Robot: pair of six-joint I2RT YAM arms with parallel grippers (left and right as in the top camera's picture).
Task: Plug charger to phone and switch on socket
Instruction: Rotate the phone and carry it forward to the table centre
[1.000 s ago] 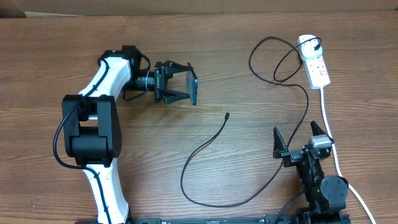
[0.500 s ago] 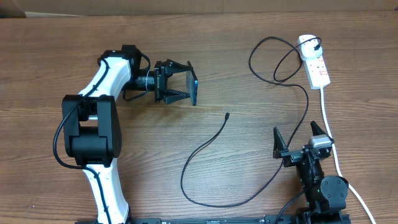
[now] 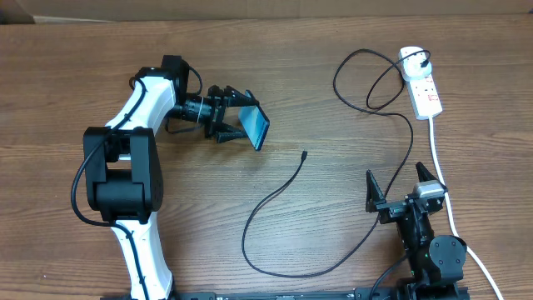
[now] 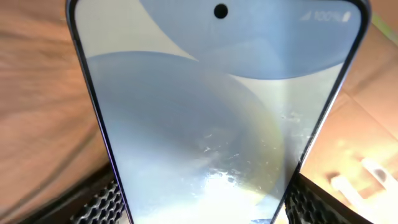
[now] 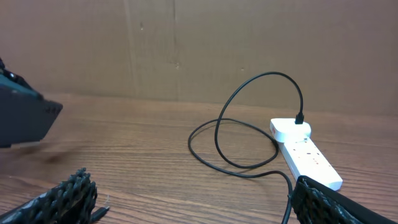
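**Left wrist view:** the phone (image 4: 205,124) is cut off by the lower edge, so its bottom end is not seen. Of the left end effector (image 4: 205,210), only the mesh corners of the fingers (image 4: 99,202) are shown.

**Overhead view:** the switch position on the socket (image 3: 420,83) is too small to be read. The white cord (image 3: 435,154) is cut off by the lower edge.

**Right wrist view:** a dark shape (image 5: 25,118) is cropped at the left edge and cannot be identified.

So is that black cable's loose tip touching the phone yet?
Apart. Overhead, the cable tip lies on the table, well clear of the phone held in the left hand.
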